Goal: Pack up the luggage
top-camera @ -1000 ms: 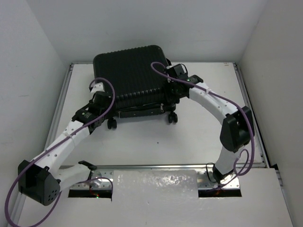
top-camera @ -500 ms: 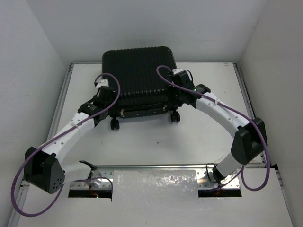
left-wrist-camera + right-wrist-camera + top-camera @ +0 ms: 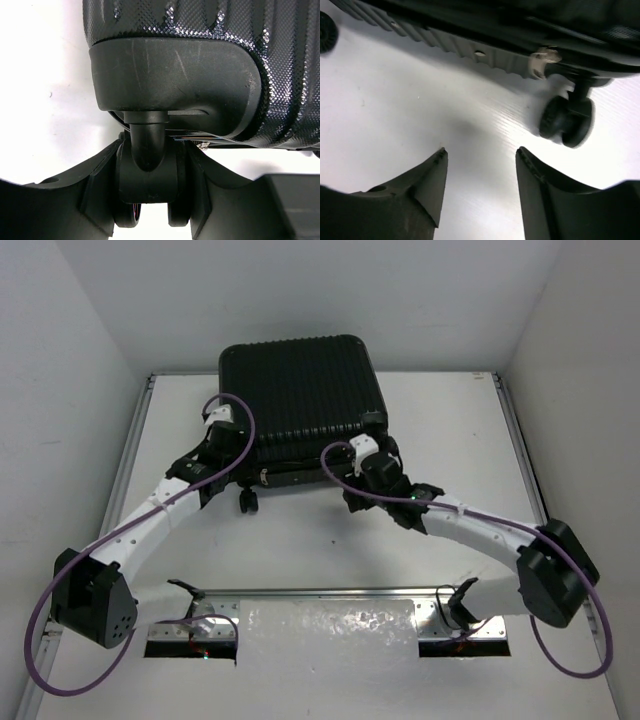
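Pinches a caster point(image 3: 149, 165) of the luggage point(image 3: 200, 30) with the left gripper point(image 3: 150, 202), narrowed until one black finger point(image 3: 95, 197) sits against each side of the twin wheel, the caster's stem rising between them into the rounded black corner housing point(image 3: 170, 75). Shows, just above that housing in the left wrist view, the diamond-textured ribbed shell, and lower right a small bright glint of metal at the seam. Holds the right gripper point(image 3: 480, 192) spread wide, with nothing between its fingers point(image 3: 422, 192) and only bare white table point(image 3: 395, 115) beneath. Sets that gripper low and just short of the luggage's near edge, facing a grey ribbed strip point(image 3: 465, 47) along the underside and a small metal fitting point(image 3: 545, 56). Puts a second caster point(image 3: 567, 120) ahead and to the right of the open fingers, apart from them, sticking out from the luggage's near edge. Catches part of another wheel point(image 3: 325, 30) at the upper left corner of that view. From above, has the left arm point(image 3: 150, 520) reaching in from the near left to the luggage's near left corner and the right arm point(image 3: 480, 530) sweeping in low from the near right to the near edge, each trailing a purple cable point(image 3: 240, 420). Finds the luggage lying flat at the far middle of the table, ribbed shell up, far edge close to the back wall point(image 3: 300, 290), casters toward the arms' bases.
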Tool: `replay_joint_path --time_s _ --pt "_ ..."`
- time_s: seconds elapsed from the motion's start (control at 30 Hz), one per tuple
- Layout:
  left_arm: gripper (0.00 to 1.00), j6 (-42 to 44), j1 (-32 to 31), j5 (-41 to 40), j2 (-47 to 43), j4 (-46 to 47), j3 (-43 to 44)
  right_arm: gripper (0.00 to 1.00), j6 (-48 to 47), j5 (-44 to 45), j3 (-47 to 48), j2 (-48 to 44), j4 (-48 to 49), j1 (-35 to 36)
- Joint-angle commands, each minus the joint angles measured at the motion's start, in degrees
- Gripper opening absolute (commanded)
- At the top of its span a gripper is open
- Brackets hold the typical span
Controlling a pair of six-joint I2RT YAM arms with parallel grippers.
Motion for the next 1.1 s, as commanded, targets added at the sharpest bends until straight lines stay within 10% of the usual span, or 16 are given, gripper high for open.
replay_joint_path --time_s 0.0,0.8,1.07 --pt "0.0 -0.53 -1.34 4.8 0.25 10.35 0.49 0.52 -0.53 6.54 -1.67 3.45 15.2 1.96" --pt "0.0 -0.17 -1.43 4.18 -2.57 9.55 -0.83 0.29 -3.07 17.21 5.54 17.79 27.61 -4.19" --pt "0.0 -0.09 -1.43 3.83 -2.74 9.29 -0.74 0.0 -8.35 16.15 4.31 17.18 32.19 -4.71"
